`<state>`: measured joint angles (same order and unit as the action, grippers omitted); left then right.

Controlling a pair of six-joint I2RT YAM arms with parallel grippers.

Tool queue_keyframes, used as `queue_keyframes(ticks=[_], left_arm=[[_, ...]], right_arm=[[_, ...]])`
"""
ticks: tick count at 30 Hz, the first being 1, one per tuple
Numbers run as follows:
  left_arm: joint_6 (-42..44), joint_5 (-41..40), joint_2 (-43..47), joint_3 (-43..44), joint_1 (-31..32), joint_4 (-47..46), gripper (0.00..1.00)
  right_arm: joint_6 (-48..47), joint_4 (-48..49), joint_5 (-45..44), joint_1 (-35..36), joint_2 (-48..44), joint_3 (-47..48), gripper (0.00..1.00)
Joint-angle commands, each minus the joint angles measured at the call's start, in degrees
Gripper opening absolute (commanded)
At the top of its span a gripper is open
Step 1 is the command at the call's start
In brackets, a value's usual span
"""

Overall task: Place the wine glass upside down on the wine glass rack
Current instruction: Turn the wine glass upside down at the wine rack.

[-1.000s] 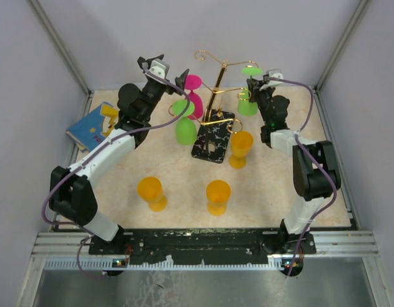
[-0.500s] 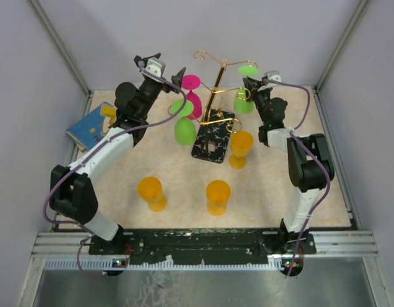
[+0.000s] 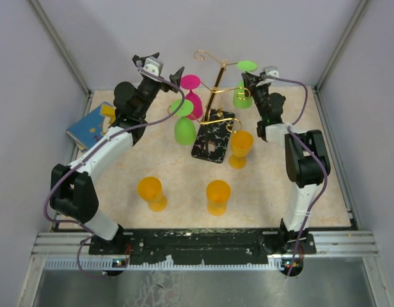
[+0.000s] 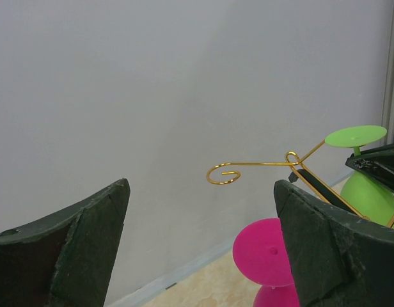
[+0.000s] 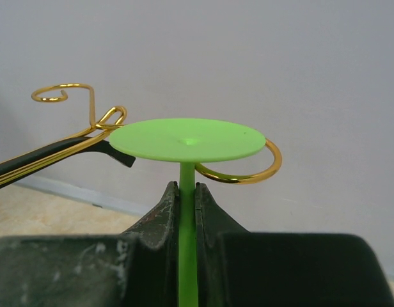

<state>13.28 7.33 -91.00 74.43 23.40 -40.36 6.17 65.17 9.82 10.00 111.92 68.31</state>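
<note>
My right gripper (image 5: 188,192) is shut on the thin stem of a green wine glass (image 5: 187,139), held upside down with its flat foot on top. A gold curl (image 5: 248,174) of the wine glass rack sits just under the foot, behind and to the right of the stem. I cannot tell whether the stem is inside it. From above, this glass (image 3: 243,96) and my right gripper (image 3: 252,82) are at the right arm of the rack (image 3: 213,139). My left gripper (image 3: 161,68) stands open and empty left of the rack, near an upside-down pink glass (image 4: 267,252).
A second green glass (image 3: 184,126) hangs upside down on the rack's left side. Three orange glasses stand upright on the table (image 3: 150,192) (image 3: 217,195) (image 3: 240,147). A blue book (image 3: 93,125) lies at the left edge. Walls close in at the back and both sides.
My right gripper has carried the green glass back and to the left, closer to the rack's right arm. My left gripper has drifted slightly left and stays open.
</note>
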Motion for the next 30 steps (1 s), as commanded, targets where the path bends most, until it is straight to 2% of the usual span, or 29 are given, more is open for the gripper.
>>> queue_keyframes(ticks=[1,13,30], left_arm=[[-1.3,0.8,-0.5,1.3,-0.6,-2.4,0.99],[-1.8,1.2,-0.6,1.2,-1.0,-2.9,0.99],[-2.8,2.2,-1.4,1.8,-1.2,-3.3,0.99]], right_arm=[[-1.3,1.1,-0.2,0.9,0.6,4.4,0.00],[-1.6,0.4,-1.9,1.0,3.0,6.5,0.00],[-7.3,2.4,-13.1,1.1,2.3,4.2,0.00]])
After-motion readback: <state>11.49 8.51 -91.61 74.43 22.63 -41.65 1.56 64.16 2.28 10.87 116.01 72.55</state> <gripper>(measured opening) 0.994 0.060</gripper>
